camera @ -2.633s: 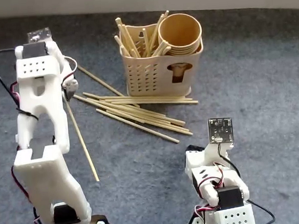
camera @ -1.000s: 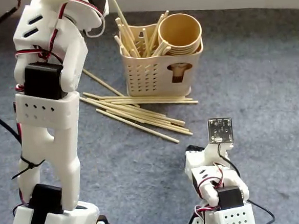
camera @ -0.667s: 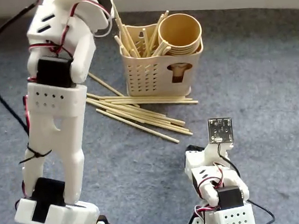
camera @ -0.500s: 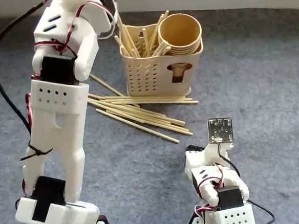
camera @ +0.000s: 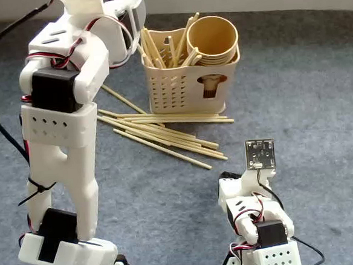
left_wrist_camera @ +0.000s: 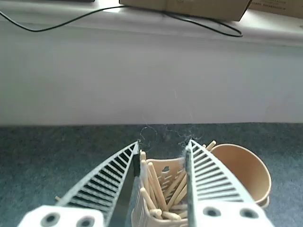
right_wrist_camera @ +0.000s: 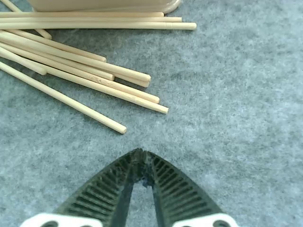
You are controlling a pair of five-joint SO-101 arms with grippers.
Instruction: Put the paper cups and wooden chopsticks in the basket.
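**Left gripper hanging open above the basket while loose chopsticks are lying on the carpet**

2 white robot arms are sitting side by side on a grey carpet (camera: 295,100). The left gripper (left_wrist_camera: 163,147) is hanging high, its 2 ribbed fingers spread apart with nothing between them. Just below its fingertips the cream basket (left_wrist_camera: 166,169) is standing, and the chopsticks already in the basket (left_wrist_camera: 152,187) are poking up toward the gripper. Beside them, off to one side of the gripper, the stack of paper cups (left_wrist_camera: 242,171) is nesting in the same basket.

The right gripper (right_wrist_camera: 141,153) is resting low, its fingers pressed together and gripping nothing. Just ahead of its tips the loose chopsticks (right_wrist_camera: 94,71) are lying in a fan on the carpet, near it but not touching. The basket's foot is showing beyond them.

Judging from this, the left gripper is finishing a drop into the basket. The cups seem done, and the loose sticks are what is remaining.

To do this well, the left gripper should be lifting straight up before swinging away, so its open fingers are not snagging the upright sticks leaning out of the basket. For the next pick it should be choosing 1 stick at the edge of the fan. Gripping near that stick's middle should be keeping it level and clear of its neighbours.
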